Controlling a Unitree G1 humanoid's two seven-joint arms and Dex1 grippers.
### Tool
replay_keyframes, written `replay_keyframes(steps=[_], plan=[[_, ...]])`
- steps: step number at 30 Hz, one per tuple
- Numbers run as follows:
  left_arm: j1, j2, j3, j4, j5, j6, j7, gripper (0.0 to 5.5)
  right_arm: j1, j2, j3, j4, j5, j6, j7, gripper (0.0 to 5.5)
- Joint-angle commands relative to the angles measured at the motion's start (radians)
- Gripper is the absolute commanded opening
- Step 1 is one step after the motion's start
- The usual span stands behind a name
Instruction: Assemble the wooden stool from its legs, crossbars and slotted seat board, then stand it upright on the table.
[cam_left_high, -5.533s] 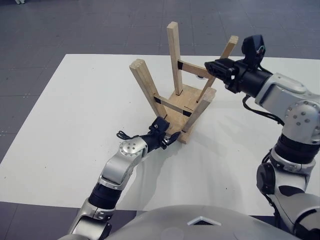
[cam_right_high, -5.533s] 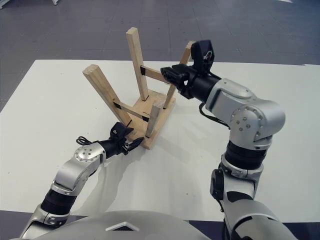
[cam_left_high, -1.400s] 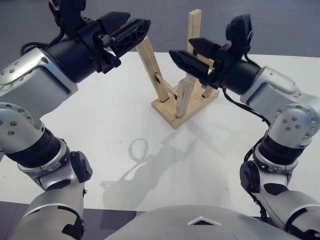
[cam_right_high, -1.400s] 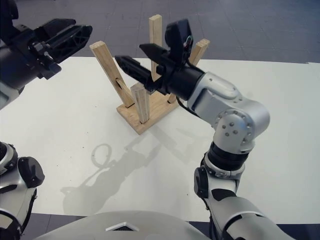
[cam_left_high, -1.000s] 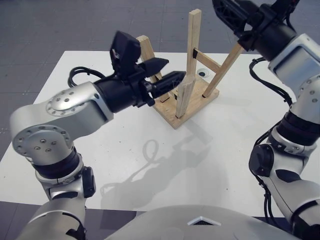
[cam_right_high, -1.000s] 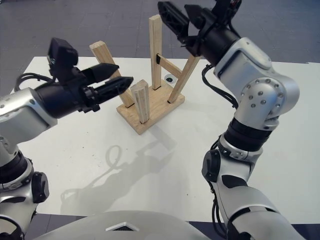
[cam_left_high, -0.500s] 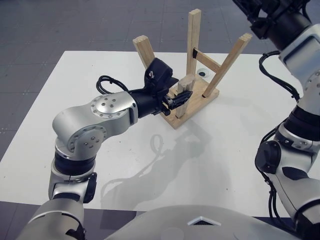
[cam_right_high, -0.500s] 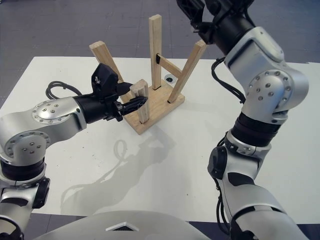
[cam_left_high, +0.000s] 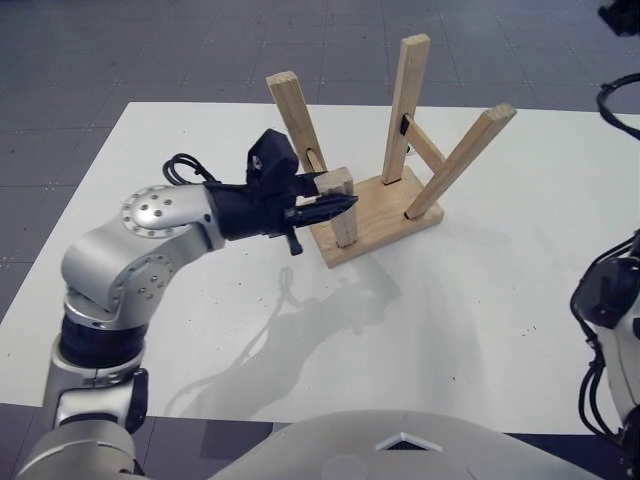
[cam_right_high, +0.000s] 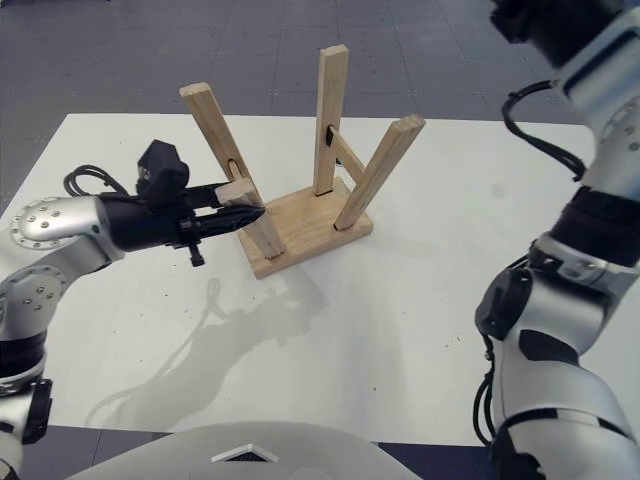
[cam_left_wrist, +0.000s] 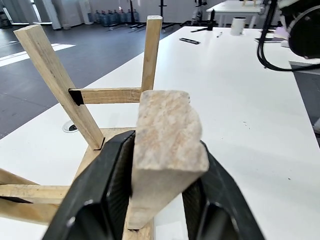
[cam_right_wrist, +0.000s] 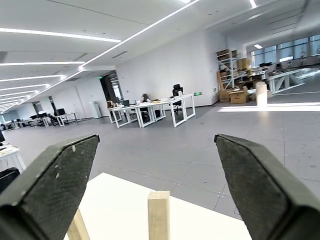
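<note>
The wooden stool (cam_left_high: 375, 215) rests upside down on its seat board, with its legs pointing up and a crossbar (cam_left_high: 425, 145) between the two right legs. My left gripper (cam_left_high: 345, 203) is shut on the top of the short near leg (cam_left_wrist: 165, 125), one finger (cam_left_wrist: 107, 175) pressed on each side. The right gripper (cam_right_wrist: 156, 142) hangs high above the table's far right with its fingers (cam_right_wrist: 50, 185) wide open and nothing between them. One leg's top end (cam_right_wrist: 159, 215) stands below it.
The white table (cam_left_high: 450, 320) has free room in front of and to both sides of the stool. A small round grommet (cam_left_wrist: 70, 127) sits in the tabletop behind the stool. Beyond the far edge is grey floor.
My left gripper has shut on the near leg, and the stool has turned and slid a little on the table. The right arm has risen up and away to the right.
</note>
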Motion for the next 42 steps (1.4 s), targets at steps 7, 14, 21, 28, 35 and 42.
replay_keyframes(steps=[7, 14, 21, 28, 35, 42], plan=[[-0.045, 0.064, 0.017, 0.233, 0.040, -0.107, -0.315, 1.25, 0.152, -0.343, 0.293, 0.161, -0.063, -0.085, 0.834, 4.29], [-0.083, 0.072, -0.006, 0.339, 0.076, -0.155, -0.471, 1.25, 0.263, -0.352, 0.472, 0.127, -0.106, -0.401, 1.011, 4.29], [-0.100, 0.047, -0.009, 0.350, 0.089, -0.166, -0.496, 1.25, 0.248, -0.230, 0.515, 0.102, -0.136, -0.422, 0.990, 4.29], [-0.106, 0.036, -0.008, 0.344, 0.089, -0.150, -0.483, 1.25, 0.284, -0.110, 0.517, 0.011, -0.148, -0.375, 0.891, 4.29], [-0.070, 0.055, 0.019, 0.337, 0.085, -0.147, -0.485, 1.25, 0.282, -0.178, 0.525, -0.091, -0.049, -0.025, 0.918, 3.24], [-0.031, 0.103, 0.078, 0.270, -0.034, -0.016, -0.500, 1.25, 0.304, -0.231, 0.487, -0.243, 0.116, 0.283, 0.897, 2.23]])
